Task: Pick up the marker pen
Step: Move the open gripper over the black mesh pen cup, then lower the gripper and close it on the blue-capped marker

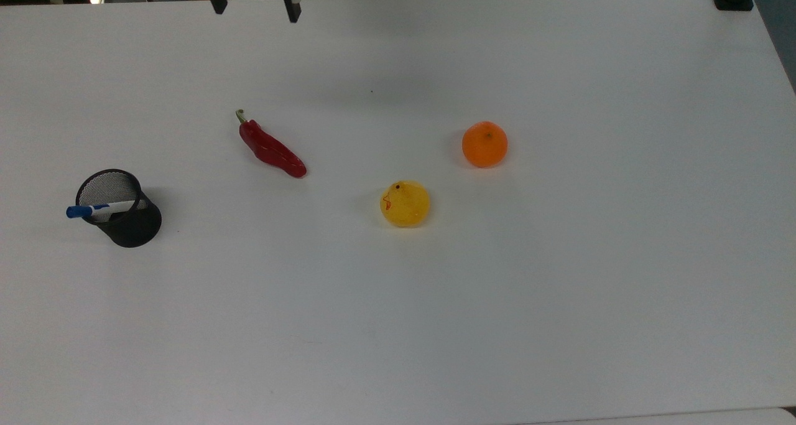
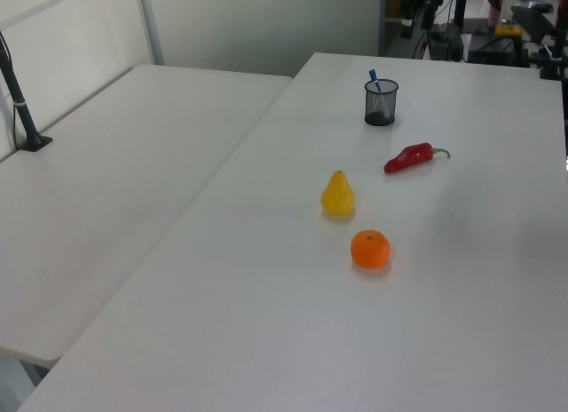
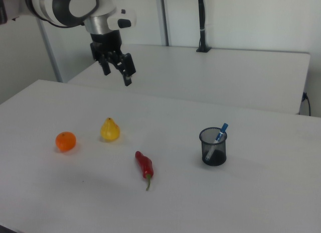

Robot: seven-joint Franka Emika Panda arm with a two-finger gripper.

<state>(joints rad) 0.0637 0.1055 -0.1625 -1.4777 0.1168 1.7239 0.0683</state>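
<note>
The marker pen (image 1: 99,209) is white with a blue cap and leans in a black mesh cup (image 1: 127,223) at the top view's left, cap sticking out over the rim. The marker pen (image 3: 218,135) also shows in the cup (image 3: 214,150) in the right view, and the marker pen (image 2: 375,78) in the cup (image 2: 380,106) in the left view. My gripper (image 1: 255,5) hangs open at the top view's upper edge, far from the cup. In the right view my gripper (image 3: 117,75) is high above the table, empty, on the near side of the pear.
On the white table (image 1: 435,319) lie a red chilli (image 1: 272,151), a yellow pear (image 1: 405,204) and an orange (image 1: 484,144). The chilli is the closest of these to the cup. A second white table (image 2: 106,190) adjoins at the left view's left.
</note>
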